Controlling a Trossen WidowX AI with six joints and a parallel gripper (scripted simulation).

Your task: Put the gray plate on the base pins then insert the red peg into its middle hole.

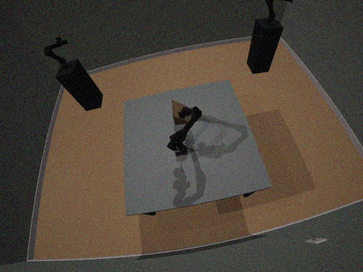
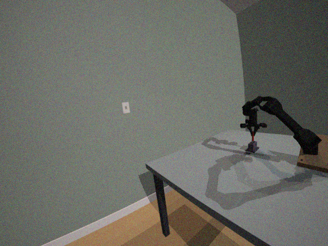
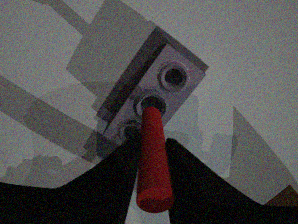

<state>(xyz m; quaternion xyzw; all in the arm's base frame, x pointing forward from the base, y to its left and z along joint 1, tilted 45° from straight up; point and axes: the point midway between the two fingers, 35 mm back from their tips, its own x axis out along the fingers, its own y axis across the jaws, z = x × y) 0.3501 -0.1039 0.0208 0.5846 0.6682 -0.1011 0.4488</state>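
Observation:
The gray plate lies flat on the base, whose dark side shows beneath it in the wrist view. An end hole of the plate is open. My gripper is shut on the red peg and holds it upright right over the plate. The peg's lower tip meets the plate's middle hole; most of the peg still stands above the plate. How deep the tip sits I cannot tell. In the top view the gripper hides the plate and the peg.
The gray table bears the parts. The arm is mounted on a wooden board at the table's back. Two black pedestals stand on the floor beyond the table.

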